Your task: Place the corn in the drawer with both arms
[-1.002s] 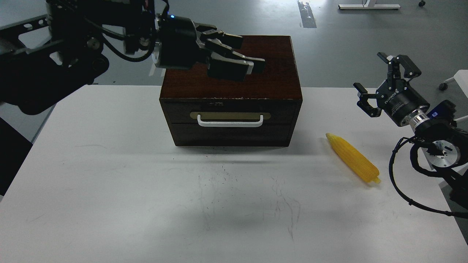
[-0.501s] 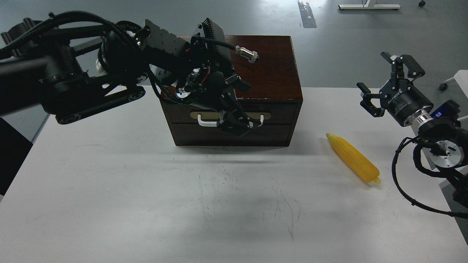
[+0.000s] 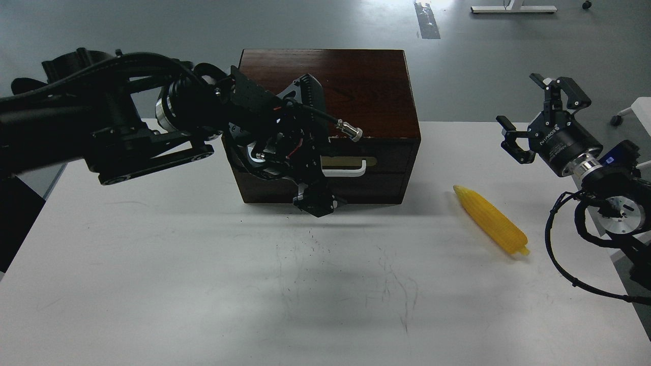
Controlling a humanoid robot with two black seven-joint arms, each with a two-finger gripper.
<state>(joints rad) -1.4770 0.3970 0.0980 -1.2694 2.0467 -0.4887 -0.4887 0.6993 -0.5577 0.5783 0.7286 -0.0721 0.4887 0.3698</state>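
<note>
Left gripper (image 3: pixel 315 199) hangs before the shut drawer (image 3: pixel 356 163); finger state unclear.
Right gripper (image 3: pixel 534 114) hovers spread open, well apart from the corn (image 3: pixel 491 219) on the bench (image 3: pixel 152 264).

The left arm (image 3: pixel 101 127) reaches in from the left, bent down; its end effector (image 3: pixel 315 198) points down, too dark to read; the right end effector (image 3: pixel 534 114) is held up, fingers spread wide.

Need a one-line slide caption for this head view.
Left gripper low before the closed drawer; corn on table, right gripper open.
</note>
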